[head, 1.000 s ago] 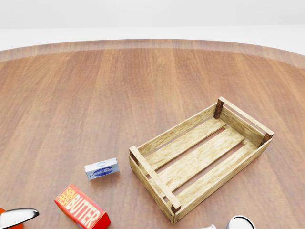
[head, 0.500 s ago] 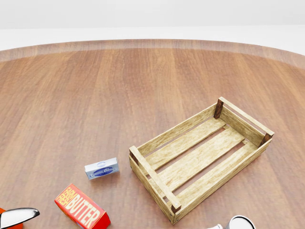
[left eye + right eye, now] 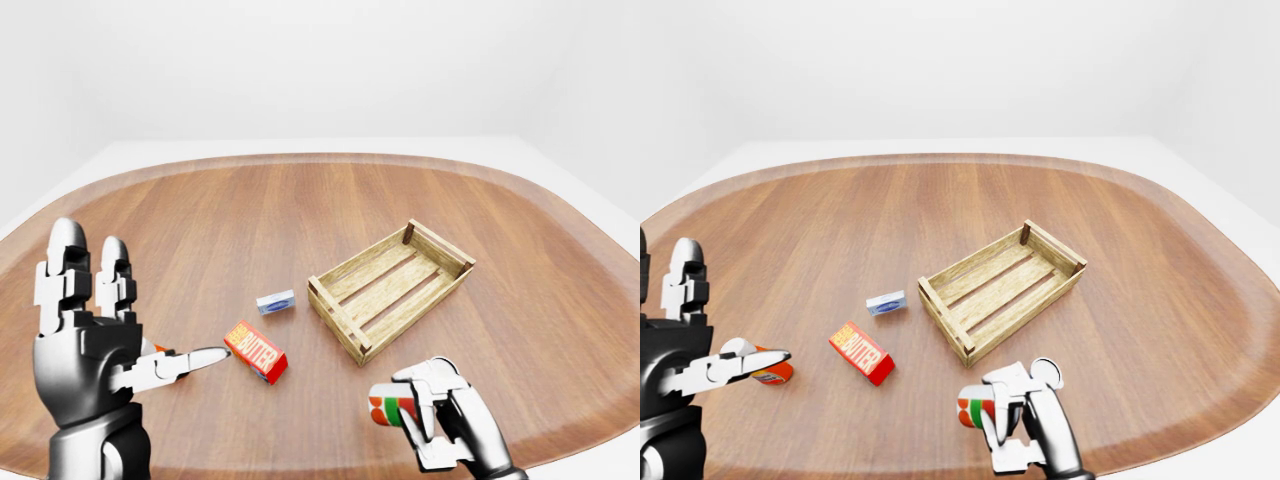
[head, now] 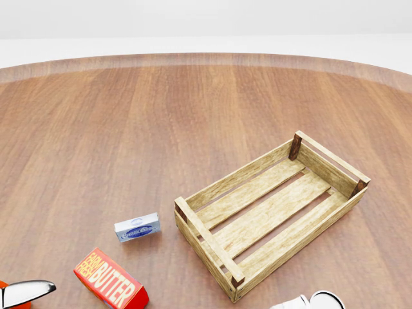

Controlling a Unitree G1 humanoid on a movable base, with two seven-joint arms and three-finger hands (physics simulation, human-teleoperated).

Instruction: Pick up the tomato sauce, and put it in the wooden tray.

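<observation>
The tomato sauce can (image 3: 391,408) is held up above the near edge of the round wooden table (image 3: 250,210), with the fingers of the right hand (image 3: 440,415) wrapped tight around it. The wooden tray (image 3: 391,287) is seen lying empty near the middle of the table, with a red butter box (image 3: 256,351) and a small blue-and-white box (image 3: 275,301) beside its left end. The left hand (image 3: 85,345) is held up by the table's left edge with its fingers spread apart, and a small orange-red thing (image 3: 771,372) is seen just behind its thumb

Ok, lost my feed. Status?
Right hand shut on tomato sauce can, held near table's bottom edge. Left hand open, raised. Wooden tray empty; nothing between.
</observation>
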